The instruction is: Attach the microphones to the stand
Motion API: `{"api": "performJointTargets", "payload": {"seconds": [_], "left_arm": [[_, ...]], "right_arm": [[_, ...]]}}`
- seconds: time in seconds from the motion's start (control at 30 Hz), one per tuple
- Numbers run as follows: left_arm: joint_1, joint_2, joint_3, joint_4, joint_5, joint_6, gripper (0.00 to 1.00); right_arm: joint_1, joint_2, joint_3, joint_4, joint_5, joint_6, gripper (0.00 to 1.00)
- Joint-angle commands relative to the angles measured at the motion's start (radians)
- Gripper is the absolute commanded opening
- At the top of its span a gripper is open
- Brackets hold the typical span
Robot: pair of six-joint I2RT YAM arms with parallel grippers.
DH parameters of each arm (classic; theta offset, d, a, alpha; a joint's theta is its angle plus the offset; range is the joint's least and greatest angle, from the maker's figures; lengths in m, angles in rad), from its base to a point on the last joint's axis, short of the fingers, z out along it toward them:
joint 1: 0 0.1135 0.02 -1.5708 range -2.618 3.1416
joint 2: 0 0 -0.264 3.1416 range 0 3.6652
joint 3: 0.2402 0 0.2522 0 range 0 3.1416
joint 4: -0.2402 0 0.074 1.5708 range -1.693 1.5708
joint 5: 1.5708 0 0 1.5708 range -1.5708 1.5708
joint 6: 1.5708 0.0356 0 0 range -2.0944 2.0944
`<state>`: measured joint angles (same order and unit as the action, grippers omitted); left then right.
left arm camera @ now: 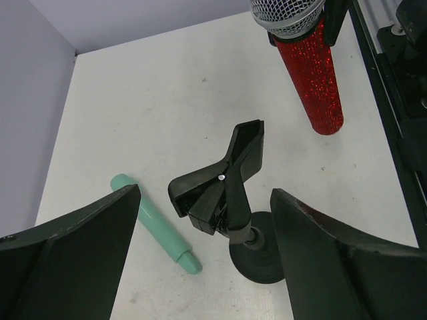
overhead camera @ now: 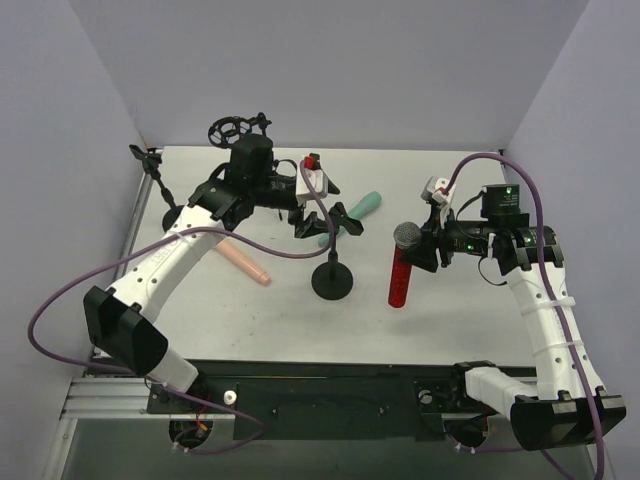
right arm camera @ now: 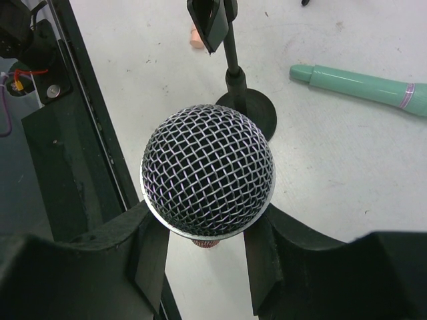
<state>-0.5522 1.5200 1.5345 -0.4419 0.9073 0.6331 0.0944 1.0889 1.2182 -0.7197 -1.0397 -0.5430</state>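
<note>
The black stand (overhead camera: 332, 270) rises from a round base mid-table, with its clip (overhead camera: 340, 220) on top. My left gripper (overhead camera: 312, 222) is open and empty just left of the clip; in the left wrist view the clip (left arm camera: 223, 177) lies between my open fingers (left arm camera: 87, 247). My right gripper (overhead camera: 422, 247) is shut on the glittery red microphone (overhead camera: 399, 275), held upright right of the stand, with the mesh head (right arm camera: 208, 170) up. The mint-green microphone (overhead camera: 362, 209) lies behind the stand. The peach-pink microphone (overhead camera: 246, 262) lies to its left.
A second black stand (overhead camera: 150, 165) and a black wheel-shaped part (overhead camera: 230, 128) stand at the back left by the wall. The table's black front rail (overhead camera: 330, 385) runs along the near edge. Walls close in on the left, back and right.
</note>
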Motion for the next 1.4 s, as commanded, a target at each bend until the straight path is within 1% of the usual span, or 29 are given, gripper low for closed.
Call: {"api": "performJointTargets", "payload": {"seconds": [0.0, 0.17, 0.37, 0.57, 0.63, 0.67, 0.7, 0.8, 0.83, 0.87, 0.9, 0.97, 1.0, 1.03, 1.07, 1.1, 1.2, 1.37], "left_arm": [[0.006, 0.054, 0.090, -0.095, 0.087, 0.057, 0.91], [0.008, 0.081, 0.105, -0.106, 0.128, 0.066, 0.90], [0.008, 0.111, 0.130, -0.115, 0.163, 0.073, 0.87], [0.005, 0.115, 0.099, -0.058, 0.199, 0.022, 0.79], [0.005, 0.109, 0.084, -0.038, 0.196, 0.004, 0.71], [0.005, 0.105, 0.070, -0.012, 0.193, -0.004, 0.65], [0.005, 0.100, 0.062, -0.001, 0.183, -0.028, 0.56], [0.000, 0.077, 0.024, 0.064, 0.157, -0.079, 0.42], [-0.002, 0.069, 0.012, 0.075, 0.131, -0.099, 0.31], [-0.009, 0.054, 0.007, 0.078, 0.110, -0.102, 0.27], [-0.018, 0.036, -0.003, 0.080, 0.078, -0.110, 0.21], [-0.034, -0.001, -0.029, 0.109, 0.009, -0.145, 0.12], [-0.038, -0.012, -0.039, 0.126, -0.016, -0.148, 0.11], [-0.054, -0.038, -0.060, 0.134, -0.039, -0.159, 0.08], [-0.061, -0.049, -0.069, 0.152, -0.100, -0.167, 0.05], [-0.086, -0.069, -0.082, 0.152, -0.132, -0.171, 0.00], [-0.127, -0.096, -0.097, 0.144, -0.261, -0.188, 0.00], [-0.196, -0.115, -0.106, 0.146, -0.462, -0.320, 0.00]], "right_arm": [[0.008, -0.020, -0.006, 0.008, -0.059, -0.018, 0.03], [0.008, -0.012, -0.008, 0.006, -0.063, -0.015, 0.03], [0.008, -0.006, -0.009, 0.006, -0.063, -0.012, 0.03], [0.008, -0.001, -0.009, 0.006, -0.063, -0.011, 0.03], [0.008, 0.002, -0.011, 0.008, -0.065, -0.011, 0.03], [0.008, 0.003, -0.011, 0.006, -0.063, -0.011, 0.03], [0.008, 0.005, -0.013, 0.006, -0.063, -0.011, 0.03], [0.008, 0.005, -0.013, 0.005, -0.060, -0.011, 0.03], [0.007, 0.008, -0.014, 0.005, -0.062, -0.011, 0.03], [0.007, 0.008, -0.013, 0.006, -0.060, -0.011, 0.03], [0.007, 0.006, -0.013, 0.006, -0.059, -0.011, 0.03], [0.007, 0.006, -0.013, 0.006, -0.059, -0.011, 0.03], [0.007, 0.005, -0.011, 0.006, -0.056, -0.009, 0.03], [0.007, 0.008, -0.009, 0.005, -0.053, -0.009, 0.03], [0.008, 0.008, -0.008, 0.008, -0.048, -0.008, 0.03], [0.007, 0.009, -0.006, 0.006, -0.043, -0.008, 0.03], [0.011, 0.023, 0.029, 0.005, -0.023, 0.006, 0.03], [0.051, 0.069, 0.122, -0.040, 0.029, -0.011, 0.03]]}}
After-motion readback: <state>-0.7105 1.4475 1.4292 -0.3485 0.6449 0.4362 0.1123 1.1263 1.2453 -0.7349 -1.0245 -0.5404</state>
